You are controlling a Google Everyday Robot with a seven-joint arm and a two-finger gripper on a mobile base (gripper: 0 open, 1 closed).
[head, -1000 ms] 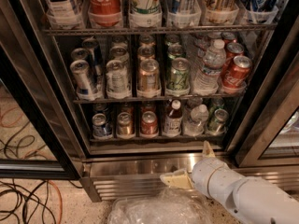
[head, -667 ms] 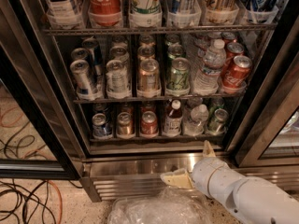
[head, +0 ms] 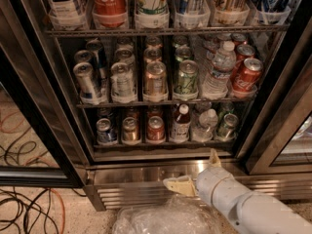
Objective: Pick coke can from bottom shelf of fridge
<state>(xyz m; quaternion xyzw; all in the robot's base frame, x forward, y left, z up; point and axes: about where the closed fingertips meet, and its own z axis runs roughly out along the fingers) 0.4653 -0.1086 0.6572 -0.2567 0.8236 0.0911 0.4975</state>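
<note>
The fridge stands open in front of me, with wire racks full of drinks. On the bottom shelf the coke can, small and red with a silver top, stands third from the left in the front row. My gripper is below and to the right of it, in front of the shiny vented base. Its two pale fingers are spread apart and hold nothing. The white arm comes in from the lower right.
Beside the coke can stand a blue-grey can, a brownish can, a white-capped bottle and water bottles. Tilted red cans lie on the rack above. A plastic bag and cables lie on the floor.
</note>
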